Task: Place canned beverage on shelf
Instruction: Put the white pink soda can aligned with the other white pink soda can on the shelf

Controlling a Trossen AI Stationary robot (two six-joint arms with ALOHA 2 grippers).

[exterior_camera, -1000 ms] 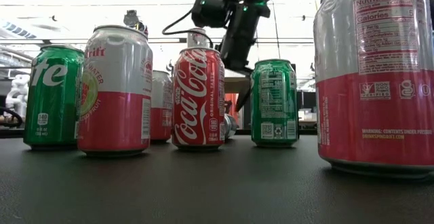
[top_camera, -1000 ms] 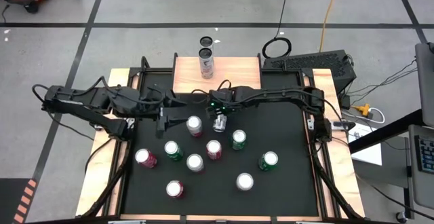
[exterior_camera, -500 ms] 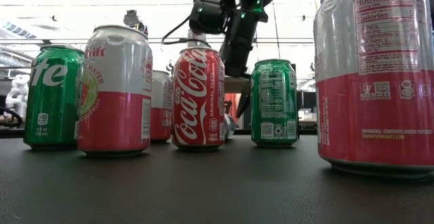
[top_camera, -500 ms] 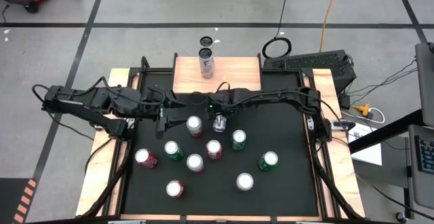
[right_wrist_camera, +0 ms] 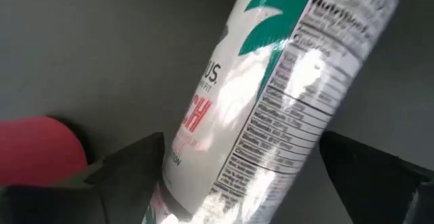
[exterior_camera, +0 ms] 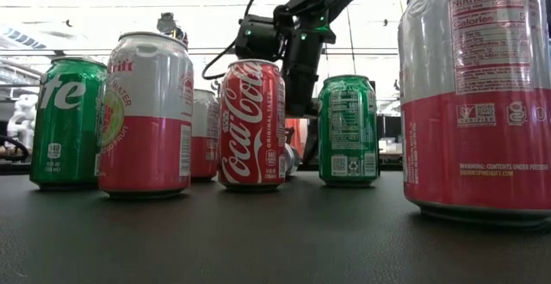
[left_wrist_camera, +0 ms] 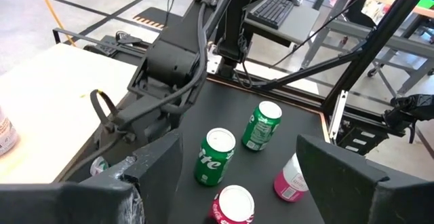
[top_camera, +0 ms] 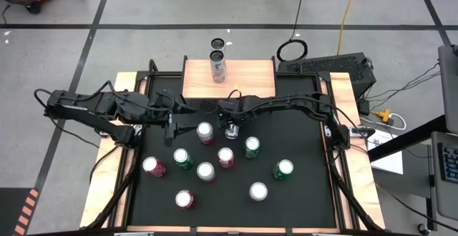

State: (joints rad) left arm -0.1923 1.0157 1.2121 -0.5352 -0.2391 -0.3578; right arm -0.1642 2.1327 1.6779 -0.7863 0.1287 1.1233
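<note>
item: tall white can [right_wrist_camera: 271,88], near the table's [top_camera: 315,193] back edge, just in front of the shelf [top_camera: 247,79]. we judge it tilted between the spread, empty fingers of the right gripper [top_camera: 232,130]. left gripper [top_camera: 172,130] is open, beside it.

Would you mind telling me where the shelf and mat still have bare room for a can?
The shelf is bare either side of its two tall cans. The mat is bare along its right edge. The mat's centre is crowded with cans.
</note>
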